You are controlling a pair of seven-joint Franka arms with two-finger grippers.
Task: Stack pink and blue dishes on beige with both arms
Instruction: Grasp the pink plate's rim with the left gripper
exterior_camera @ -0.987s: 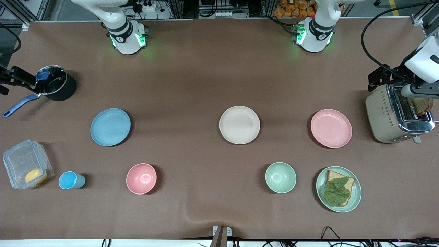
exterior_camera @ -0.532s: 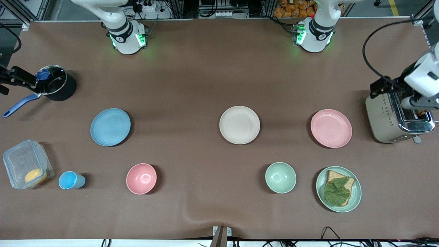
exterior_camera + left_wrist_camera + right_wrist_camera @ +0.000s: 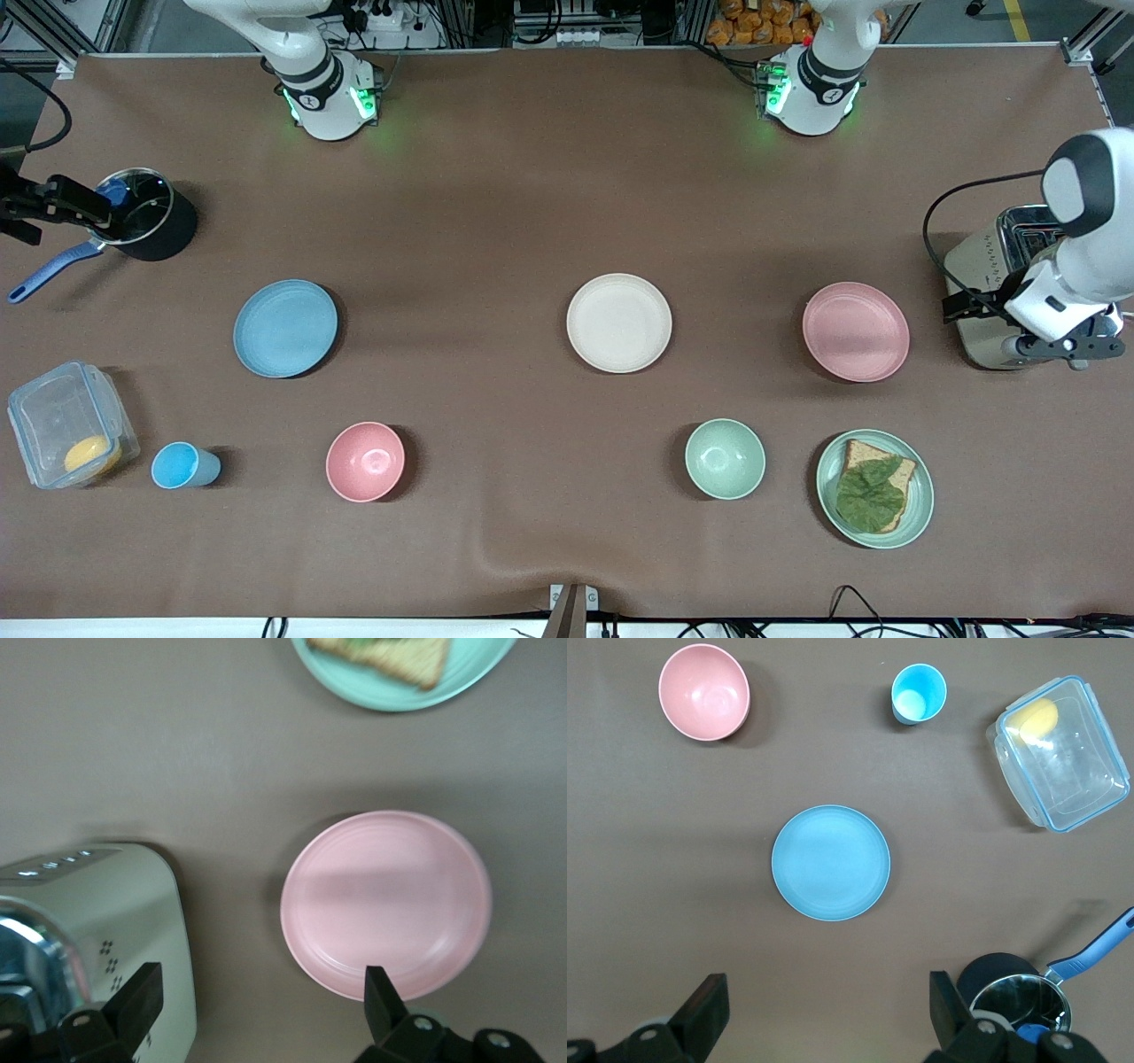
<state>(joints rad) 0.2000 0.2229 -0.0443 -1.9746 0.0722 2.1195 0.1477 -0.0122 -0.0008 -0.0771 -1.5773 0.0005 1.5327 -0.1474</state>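
Observation:
The pale pink plate (image 3: 856, 331) lies toward the left arm's end of the table, the light blue plate (image 3: 285, 328) toward the right arm's end, and the beige plate (image 3: 618, 322) between them; all three are bare. My left gripper (image 3: 257, 1001) is open and empty, up over the strip of table between the toaster and the pink plate (image 3: 386, 890). Its hand (image 3: 1061, 337) shows over the toaster's near end. My right gripper (image 3: 824, 1005) hangs open and empty beside the black pot, with the blue plate (image 3: 831, 862) well away from it.
A toaster (image 3: 979, 292) stands beside the pink plate. A black pot (image 3: 151, 217) with a blue handle sits at the right arm's end. Nearer the camera are a clear container (image 3: 71, 424), blue cup (image 3: 182, 466), pink bowl (image 3: 365, 461), green bowl (image 3: 725, 458) and green plate (image 3: 923, 486) with bread.
The left arm's hand has come off the toaster's top slot and moved to the toaster's near end, toward the pink plate. The right arm's hand shifted only slightly by the pot.

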